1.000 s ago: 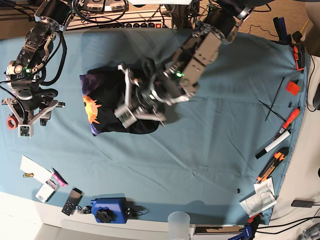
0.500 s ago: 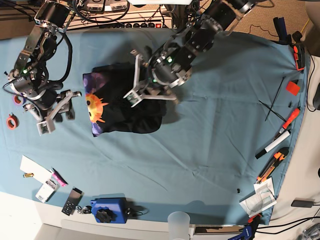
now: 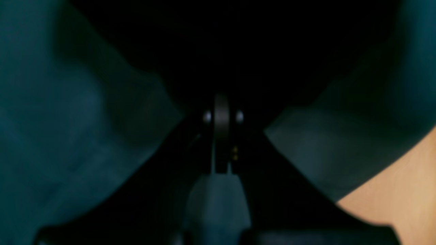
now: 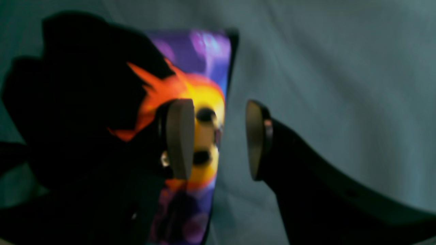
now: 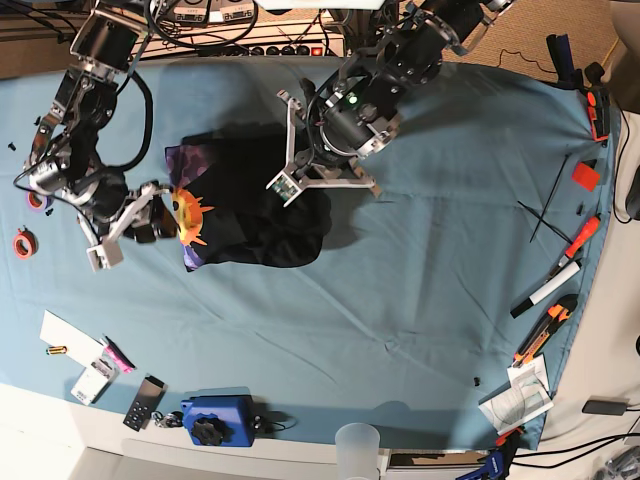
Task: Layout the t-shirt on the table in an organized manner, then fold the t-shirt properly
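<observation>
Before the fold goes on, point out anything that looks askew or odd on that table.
The t-shirt is still a bunched, crumpled heap on the table, not laid flat: only a strip of its print shows at the edge. The right gripper stands open at that edge. Nothing looks spilled or damaged.

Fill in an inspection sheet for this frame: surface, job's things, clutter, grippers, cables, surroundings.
Surface: table under wrinkled light blue cloth.
Job's things: t-shirt bunched, black, print showing at its edge, not laid out.
Clutter: markers and cutter at one side; blue device, tape roll, small cards at the other.
Grippers: left gripper shut, above the shirt; right gripper open at the printed edge.
Cables: bundle along the far edge.
Surroundings: wooden floor.
</observation>
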`<action>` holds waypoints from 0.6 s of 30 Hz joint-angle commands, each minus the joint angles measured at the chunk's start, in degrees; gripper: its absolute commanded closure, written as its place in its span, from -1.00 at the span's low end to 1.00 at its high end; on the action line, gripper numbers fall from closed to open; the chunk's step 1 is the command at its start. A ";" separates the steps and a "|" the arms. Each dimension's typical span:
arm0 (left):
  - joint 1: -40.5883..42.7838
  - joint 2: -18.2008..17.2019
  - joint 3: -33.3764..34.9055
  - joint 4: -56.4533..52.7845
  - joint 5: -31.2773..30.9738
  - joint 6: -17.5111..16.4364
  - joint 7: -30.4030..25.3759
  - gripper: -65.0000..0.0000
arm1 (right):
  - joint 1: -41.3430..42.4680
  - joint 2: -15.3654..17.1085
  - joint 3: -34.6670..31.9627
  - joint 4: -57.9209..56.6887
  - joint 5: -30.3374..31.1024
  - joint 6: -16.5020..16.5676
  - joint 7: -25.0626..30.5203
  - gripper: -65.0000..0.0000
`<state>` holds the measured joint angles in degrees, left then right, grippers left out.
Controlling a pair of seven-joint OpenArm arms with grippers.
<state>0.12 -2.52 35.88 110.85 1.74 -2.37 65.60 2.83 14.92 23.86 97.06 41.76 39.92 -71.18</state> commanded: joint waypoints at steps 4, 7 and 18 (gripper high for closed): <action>-1.20 0.81 -0.04 4.24 0.04 -0.02 -13.40 1.00 | 1.92 0.81 0.15 0.85 4.46 0.08 0.79 0.23; -2.60 1.53 -0.04 1.29 0.09 -0.02 -18.49 1.00 | 1.92 0.81 0.09 0.85 5.20 0.08 -0.20 0.23; -15.63 11.52 -0.04 -20.39 2.58 0.02 -12.22 1.00 | 1.90 0.79 0.09 0.79 5.18 0.08 -2.99 0.23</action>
<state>-14.52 7.57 35.94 89.60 3.62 -2.76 54.24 3.66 14.92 23.83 97.06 45.76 39.92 -75.22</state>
